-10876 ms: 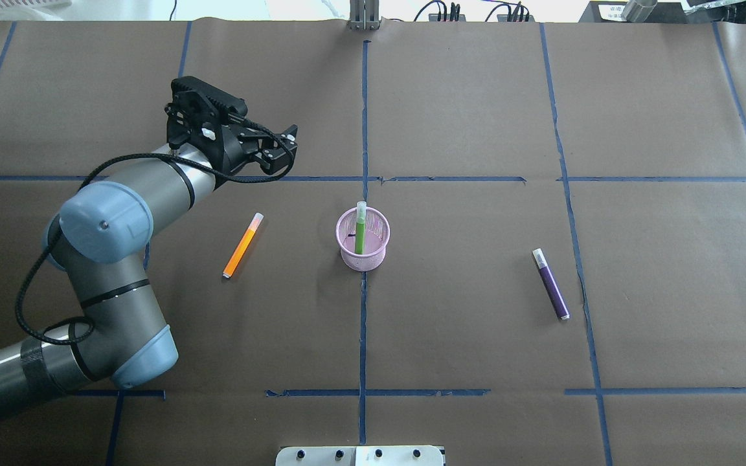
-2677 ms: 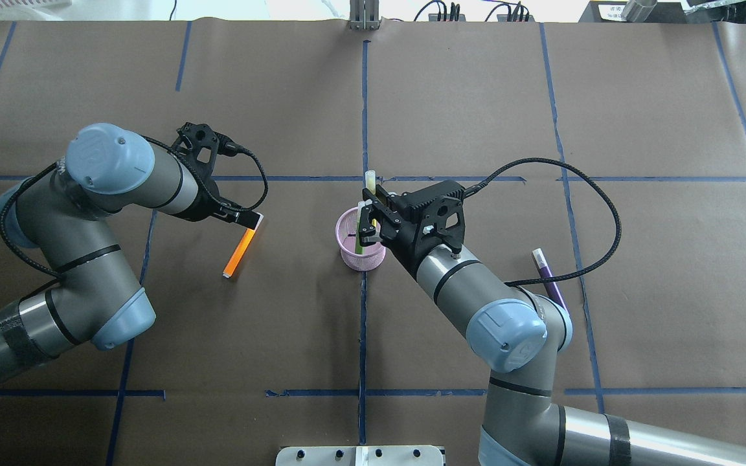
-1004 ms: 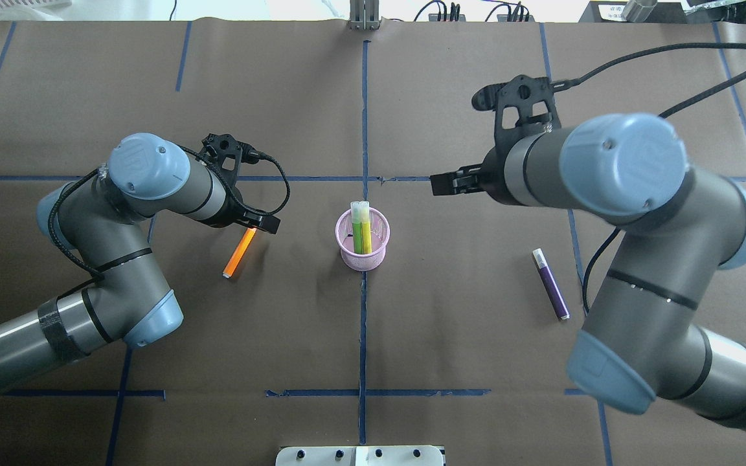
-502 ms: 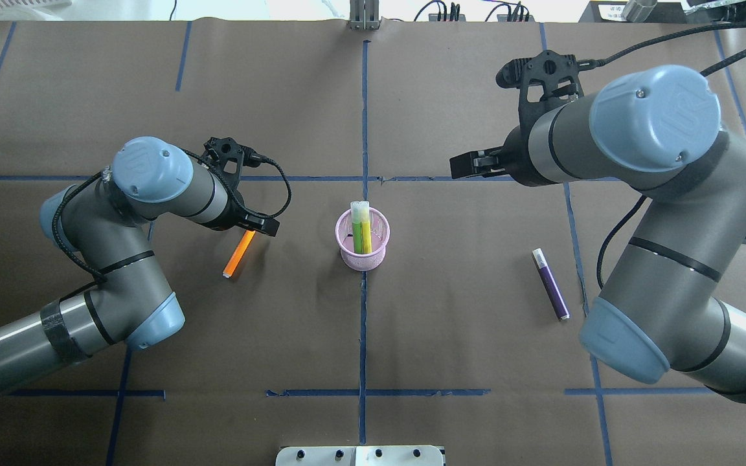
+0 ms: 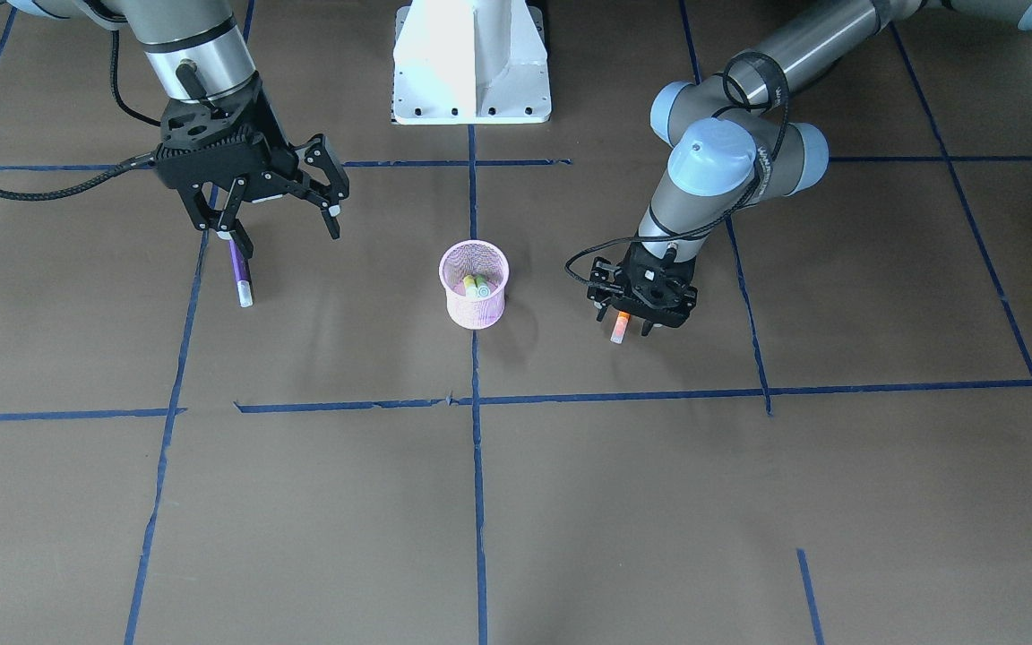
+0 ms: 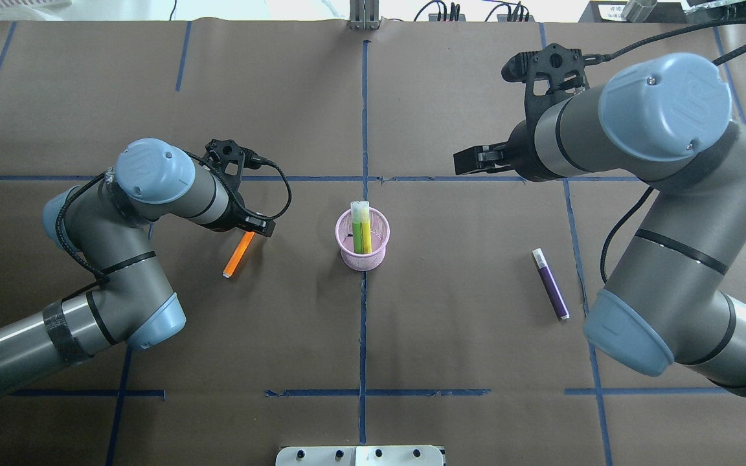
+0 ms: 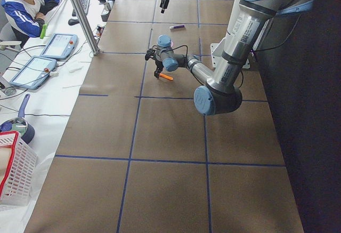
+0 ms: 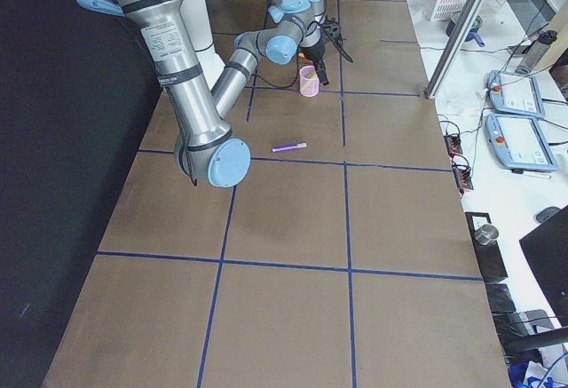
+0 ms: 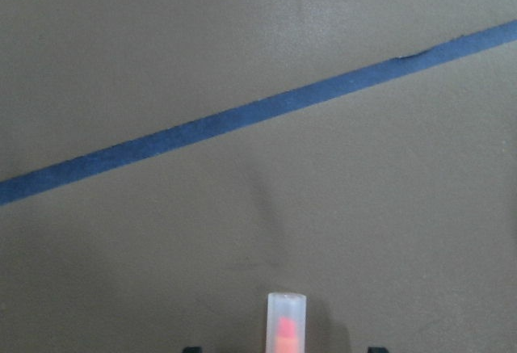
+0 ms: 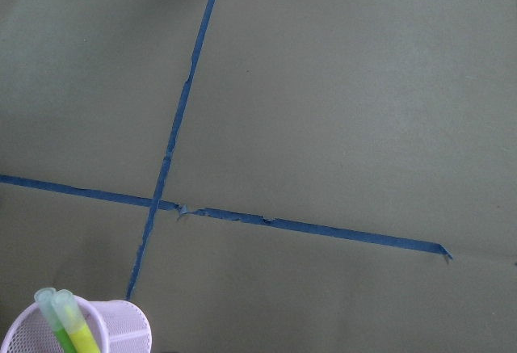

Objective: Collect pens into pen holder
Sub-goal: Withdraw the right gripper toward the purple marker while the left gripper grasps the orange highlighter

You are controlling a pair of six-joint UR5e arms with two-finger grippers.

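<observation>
Clock read from overhead, 12 = far side from the robot. Small round pink wire-mesh cup (image 6: 363, 259) stands upright mid-bench (image 6: 373, 336) on the brown paper cover. A green pen (image 6: 356, 228) and a yellow pen (image 6: 367, 236) stand in it, pale caps up.

Left arm (image 6: 153, 175) is folded low, wrist bent down at 9 o'clock of the cup. Left jaws are partly open, straddling the pale capped end of the slim orange pen (image 6: 237, 255), which lies flat. The wrist view shows a gap on each side.

Right arm (image 6: 664, 110) is held high, wrist at 2 o'clock. Right jaws are spread wide, empty, tilted down.

Slim purple pen (image 6: 551, 288) lies flat at 4 o'clock, well apart from the cup.
</observation>
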